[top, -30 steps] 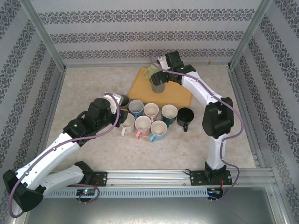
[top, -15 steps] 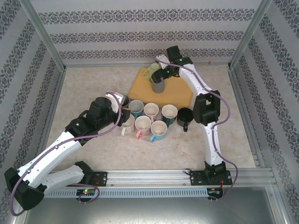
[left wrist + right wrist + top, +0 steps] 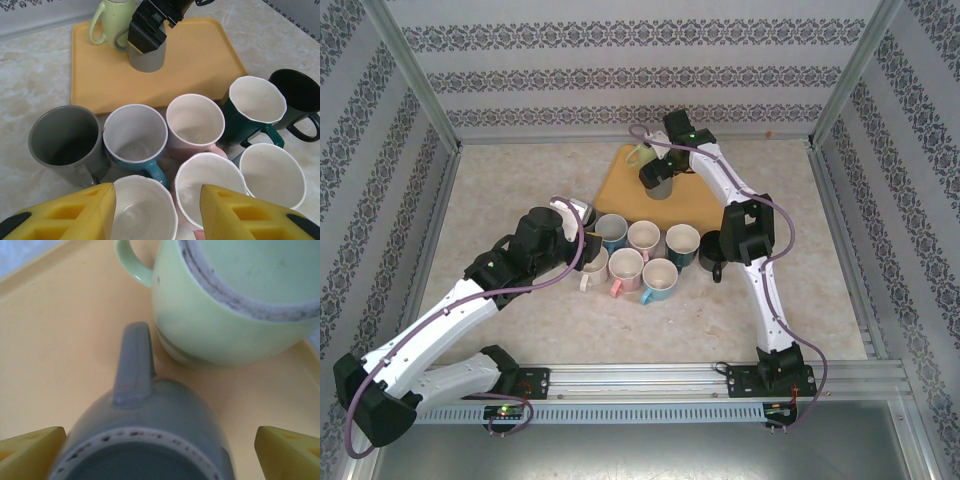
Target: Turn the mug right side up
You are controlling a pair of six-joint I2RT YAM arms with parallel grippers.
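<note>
Right wrist view: grey mug (image 3: pixel 145 440) sits upside down on the tray (image 3: pixel 60 340), its foot ring facing up at the camera.
Mug axis: vertical, mouth down on the tray; the handle (image 3: pixel 134 365) points away from the wrist, toward the green mug (image 3: pixel 220 315).
Right tool (image 3: pixel 160 444): jaws spread wide, one yellow fingertip on each side of the grey mug, both clear of its wall; nothing is clamped.
Key relation: the mug lies directly under the right tool and between its fingers, so a descent and a squeeze across the body look like the next need. The handle lies outside the closing line.
Green mug: also inverted, just beyond the grey one and very near its handle; I cannot tell whether they touch. It could be bumped during the lift and roll.
Nearer arm: the right; it reaches over the tray at the far side of the table (image 3: pixel 520 180).
Left tool (image 3: pixel 156 210): jaws partly apart, gripping nothing visible, hovering over the upright mugs (image 3: pixel 645 255), well apart from the tray.
</note>
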